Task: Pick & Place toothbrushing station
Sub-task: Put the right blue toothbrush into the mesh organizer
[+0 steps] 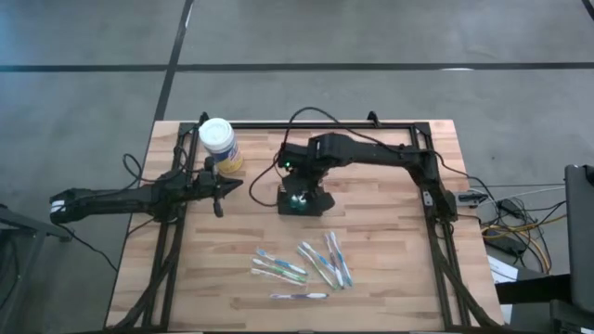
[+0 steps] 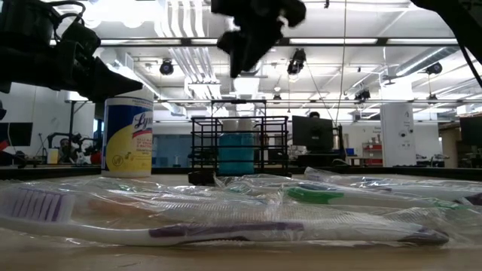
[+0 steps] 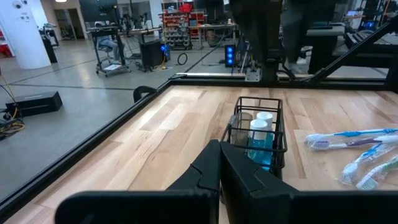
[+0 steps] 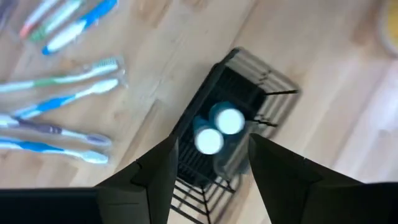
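Note:
The toothbrushing station (image 1: 303, 200) is a small black wire caddy standing on its base near the middle of the table. It holds two white-capped bottles (image 4: 219, 129), both with blue liquid (image 2: 236, 153). My right gripper (image 4: 211, 148) hangs open above the caddy (image 4: 249, 87), pointing steeply down, its fingers clear of the wire top; the low view shows it well above the caddy (image 2: 239, 147). My left gripper (image 1: 219, 191) waits shut at the table's left, pointing level toward the caddy (image 3: 258, 134).
A white-capped, yellow-labelled round jar (image 1: 221, 145) stands at the far left, just beyond my left gripper. Several wrapped toothbrushes (image 1: 304, 266) lie near the front edge, on the near side of the caddy. A black frame (image 1: 427, 176) runs around the table.

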Robot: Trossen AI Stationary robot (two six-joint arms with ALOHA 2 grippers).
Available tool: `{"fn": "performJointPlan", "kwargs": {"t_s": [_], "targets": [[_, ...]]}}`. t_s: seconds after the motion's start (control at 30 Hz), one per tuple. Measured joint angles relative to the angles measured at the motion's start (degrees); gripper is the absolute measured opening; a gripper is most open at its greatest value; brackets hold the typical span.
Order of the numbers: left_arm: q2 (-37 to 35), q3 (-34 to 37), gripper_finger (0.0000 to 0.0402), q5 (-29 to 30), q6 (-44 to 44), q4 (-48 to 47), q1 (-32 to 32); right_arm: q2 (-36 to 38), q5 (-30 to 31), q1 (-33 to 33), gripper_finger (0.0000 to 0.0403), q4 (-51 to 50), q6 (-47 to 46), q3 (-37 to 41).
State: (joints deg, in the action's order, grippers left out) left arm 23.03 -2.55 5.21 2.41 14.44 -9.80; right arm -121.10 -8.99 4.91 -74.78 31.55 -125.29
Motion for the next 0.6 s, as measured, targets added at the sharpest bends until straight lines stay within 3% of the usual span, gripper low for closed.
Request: {"fn": "performJointPlan", "kwargs": {"t_s": [0.23, 0.43, 0.6], "targets": [[0.0, 0.0, 0.0007, 0.0, -1.0, 0.1, 0.0, 1.7, -1.4, 0.3, 0.0186, -1.3, -4.1, -9.7], [-0.2, 0.0, 0.0007, 0.5, -1.9, 0.2, 0.0, 13.6, -8.6, 2.4, 0.0119, 11.4, -7.3, -3.8], [-0.6, 0.0, 0.0007, 0.9, -1.9, 0.3, 0.0, 26.9, -13.9, 3.6, 0.0045, 26.1, -10.0, 10.7]]}}
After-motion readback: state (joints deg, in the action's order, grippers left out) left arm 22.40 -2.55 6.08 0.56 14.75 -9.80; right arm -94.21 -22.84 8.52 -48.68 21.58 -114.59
